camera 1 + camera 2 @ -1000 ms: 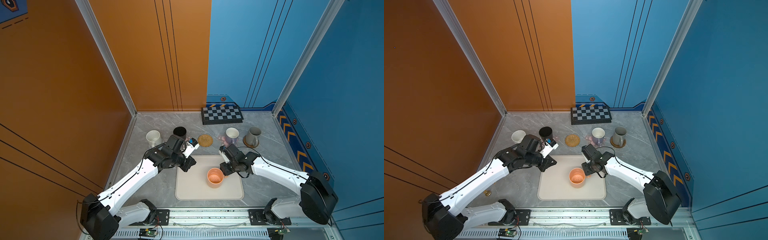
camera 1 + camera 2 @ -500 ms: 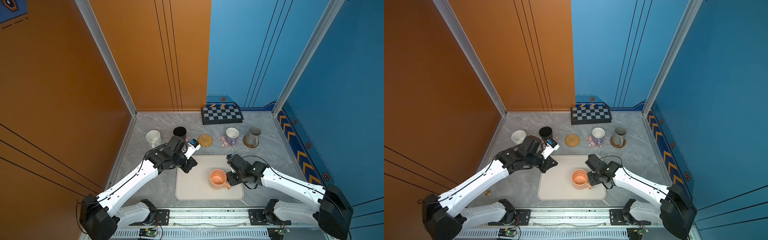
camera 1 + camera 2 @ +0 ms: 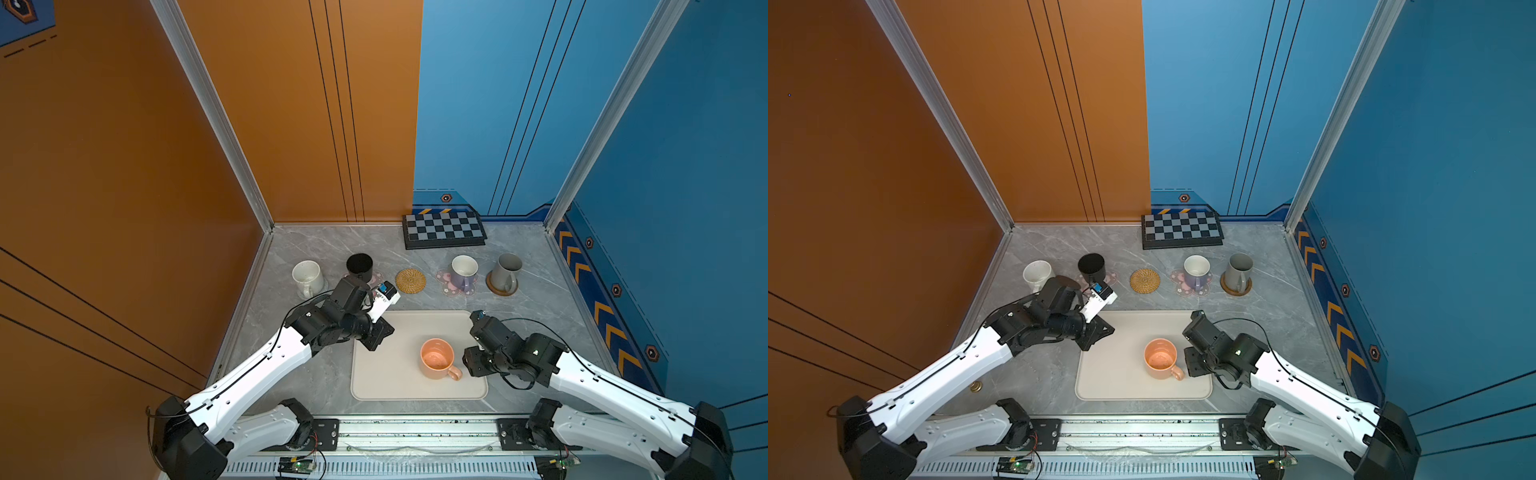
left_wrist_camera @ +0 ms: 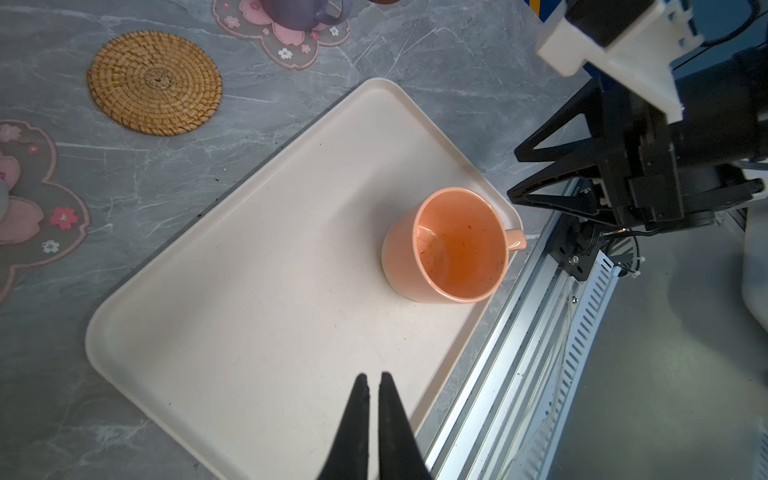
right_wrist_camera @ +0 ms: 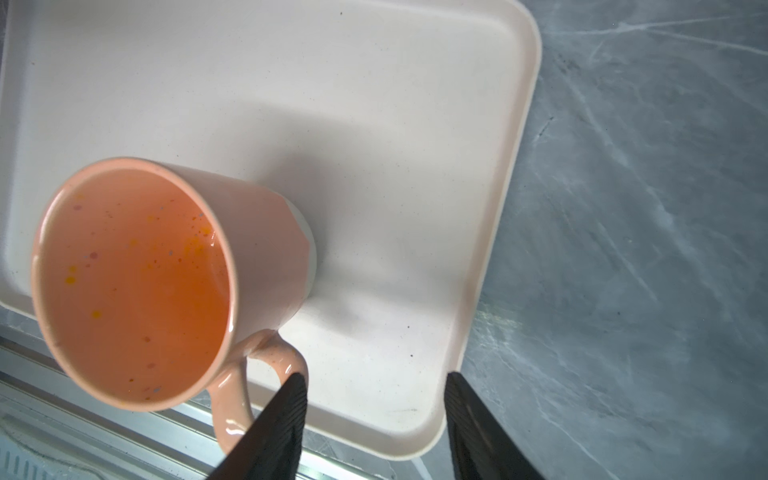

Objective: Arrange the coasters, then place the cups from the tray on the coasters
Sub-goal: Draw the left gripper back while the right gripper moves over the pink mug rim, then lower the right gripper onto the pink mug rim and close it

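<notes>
Peach mug [image 5: 137, 282] just beside right fingers [image 5: 284, 419]

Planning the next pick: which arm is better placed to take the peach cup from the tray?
Right, probably. The right fingers stand open beside the handle of the peach cup; the left fingers are shut, over the opposite side of the tray.

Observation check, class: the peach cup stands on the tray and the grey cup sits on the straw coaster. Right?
No: the grey cup sits on the wooden coaster; the straw coaster is bare, in both top views. The peach cup stands on the tray.
</notes>
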You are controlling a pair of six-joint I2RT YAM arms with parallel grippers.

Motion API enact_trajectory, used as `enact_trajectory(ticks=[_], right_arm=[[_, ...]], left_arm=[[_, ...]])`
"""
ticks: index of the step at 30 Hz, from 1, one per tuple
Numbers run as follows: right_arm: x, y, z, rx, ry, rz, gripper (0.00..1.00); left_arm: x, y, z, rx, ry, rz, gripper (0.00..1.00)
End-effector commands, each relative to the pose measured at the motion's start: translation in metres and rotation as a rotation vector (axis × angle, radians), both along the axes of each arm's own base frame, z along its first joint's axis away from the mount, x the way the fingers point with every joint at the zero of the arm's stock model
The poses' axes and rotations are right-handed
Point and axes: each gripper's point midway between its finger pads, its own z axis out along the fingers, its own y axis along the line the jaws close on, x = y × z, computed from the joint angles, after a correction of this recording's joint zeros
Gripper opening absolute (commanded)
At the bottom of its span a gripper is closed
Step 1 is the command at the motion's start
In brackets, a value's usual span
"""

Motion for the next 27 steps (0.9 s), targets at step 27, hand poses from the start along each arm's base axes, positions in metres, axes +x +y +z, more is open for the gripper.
enact_trajectory(ticks=[27], right_arm=[[-0.049, 0.042, 0.006, -0.072, 0.006, 0.368, 0.59]], left_arm=[[0.016, 0.024, 0.003, 0.036, -0.047, 0.192, 0.28]])
